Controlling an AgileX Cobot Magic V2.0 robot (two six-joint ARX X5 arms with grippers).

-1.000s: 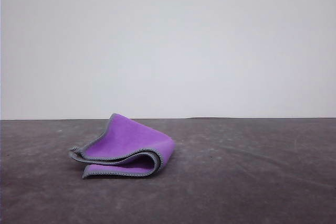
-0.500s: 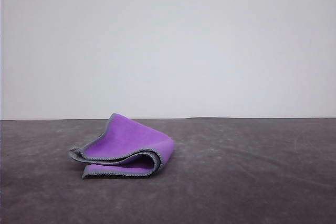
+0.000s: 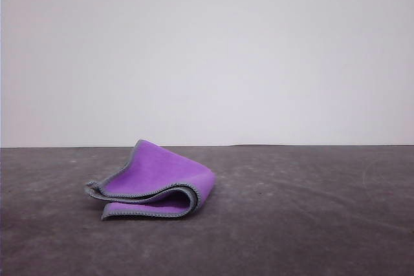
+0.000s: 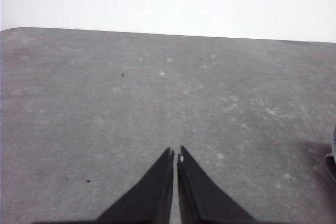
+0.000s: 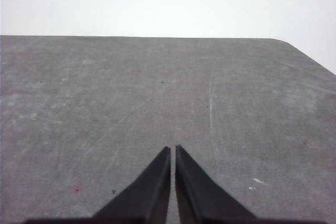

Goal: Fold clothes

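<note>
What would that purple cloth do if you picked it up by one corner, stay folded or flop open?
Probably flop open. The purple cloth lies in loose, rounded folds with gaps between the layers, so it looks soft rather than stiff. It also looks thin and likely light. If pushed across the grey table instead, it would probably bunch or drag; nothing about it suggests rolling.

The cloth (image 3: 154, 181) lies on the tabletop (image 3: 310, 218), left of the tabletop's middle in the front view and nearer its far edge than its near one. It is folded over on itself, the fold on its right side and the loose edges stacked on its left and front. The wall (image 3: 207, 56) stands behind the tabletop. The left gripper (image 4: 175, 153) hangs over bare tabletop to the cloth's left; the right gripper (image 5: 172, 148) hangs over bare tabletop well short of the tabletop's far edge.
</note>
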